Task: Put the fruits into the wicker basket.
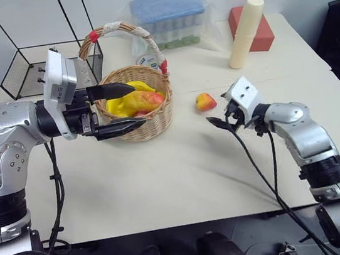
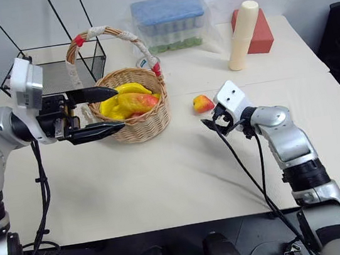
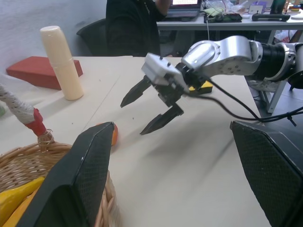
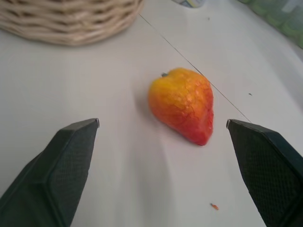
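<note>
The basket [image 1: 139, 109] stands left of the table's [image 1: 183, 176] middle, with fruits [image 1: 134, 101] in it; the apple [image 1: 205, 101] lies on the table just right of it. Behind the basket, along the far edge, stand a cage [image 1: 41, 69] at the left corner, a box [image 1: 170, 18], then a cylinder [image 1: 245, 33] leaning before a block [image 1: 263, 35].

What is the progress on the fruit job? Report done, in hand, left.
Done: the curved yellow banana and orange-red mango lie in the round tan wicker basket.

In hand: nothing is gripped. The right gripper is open, its fingers still short of the small red-yellow apple on the white table. The left gripper hangs open at the basket.

Left: grasp the apple and put it in the basket.
</note>
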`<state>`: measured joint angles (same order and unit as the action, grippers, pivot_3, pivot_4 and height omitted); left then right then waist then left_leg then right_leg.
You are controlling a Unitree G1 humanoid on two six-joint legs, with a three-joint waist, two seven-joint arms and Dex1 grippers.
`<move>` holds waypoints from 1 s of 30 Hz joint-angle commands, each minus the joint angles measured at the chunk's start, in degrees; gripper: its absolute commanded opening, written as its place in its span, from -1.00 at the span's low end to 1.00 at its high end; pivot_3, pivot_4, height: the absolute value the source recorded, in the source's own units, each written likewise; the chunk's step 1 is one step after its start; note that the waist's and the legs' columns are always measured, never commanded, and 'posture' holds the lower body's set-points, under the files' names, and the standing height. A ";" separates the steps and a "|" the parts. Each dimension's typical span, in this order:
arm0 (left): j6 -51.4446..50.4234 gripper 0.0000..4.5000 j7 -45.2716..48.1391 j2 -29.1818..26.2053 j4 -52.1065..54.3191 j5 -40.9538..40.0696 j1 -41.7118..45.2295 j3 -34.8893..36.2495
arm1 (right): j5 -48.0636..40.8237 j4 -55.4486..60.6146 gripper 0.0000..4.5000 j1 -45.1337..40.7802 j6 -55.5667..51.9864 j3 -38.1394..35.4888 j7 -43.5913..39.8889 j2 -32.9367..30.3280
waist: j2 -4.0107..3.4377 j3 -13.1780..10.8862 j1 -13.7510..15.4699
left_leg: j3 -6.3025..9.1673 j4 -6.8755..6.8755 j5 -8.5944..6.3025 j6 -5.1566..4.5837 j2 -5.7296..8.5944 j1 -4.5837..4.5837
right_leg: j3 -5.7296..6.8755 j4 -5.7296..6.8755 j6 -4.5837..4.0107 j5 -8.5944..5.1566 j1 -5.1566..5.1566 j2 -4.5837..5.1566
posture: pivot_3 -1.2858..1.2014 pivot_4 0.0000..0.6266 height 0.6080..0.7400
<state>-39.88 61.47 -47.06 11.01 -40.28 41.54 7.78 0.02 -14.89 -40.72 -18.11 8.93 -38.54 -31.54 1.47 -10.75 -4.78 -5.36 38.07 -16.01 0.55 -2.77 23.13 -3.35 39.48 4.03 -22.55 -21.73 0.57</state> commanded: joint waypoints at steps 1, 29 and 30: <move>0.21 0.84 -0.34 -0.45 2.43 -0.96 0.82 1.06 | 4.15 -9.96 0.98 -4.99 8.92 1.66 1.43 0.78 | 0.00 0.00 -0.18 | 0.00 0.01 0.00 0.00 -0.01 -0.01 | 0.00 0.00 0.00 0.00 0.00 -0.01 | 0.03 -0.52 1.00; -0.27 0.84 -3.92 -2.96 0.68 0.14 -1.75 4.46 | 4.16 -33.11 -0.05 -17.39 28.26 -1.20 -4.01 6.83 | -0.02 -0.01 -0.27 | 0.04 0.05 0.01 0.03 -0.03 -0.02 | 0.05 0.15 0.00 0.00 0.04 0.00 | 0.03 -0.52 1.00; -0.08 0.84 -3.73 -3.75 0.27 0.51 -2.75 5.18 | 1.97 -26.38 -0.05 -15.67 24.65 -1.80 -6.04 6.94 | -0.03 -0.01 -0.44 | 0.04 0.04 0.01 0.03 -0.04 -0.02 | 0.05 0.16 0.00 0.00 0.04 0.00 | 0.03 -0.52 1.00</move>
<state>-40.32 58.08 -49.29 12.26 -40.19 39.58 10.16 6.11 -50.64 -56.88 9.67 9.30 -41.64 -23.92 1.44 -10.76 -5.22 -5.32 38.07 -15.99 0.58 -2.83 23.10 -3.30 39.72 4.03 -22.55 -21.69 0.56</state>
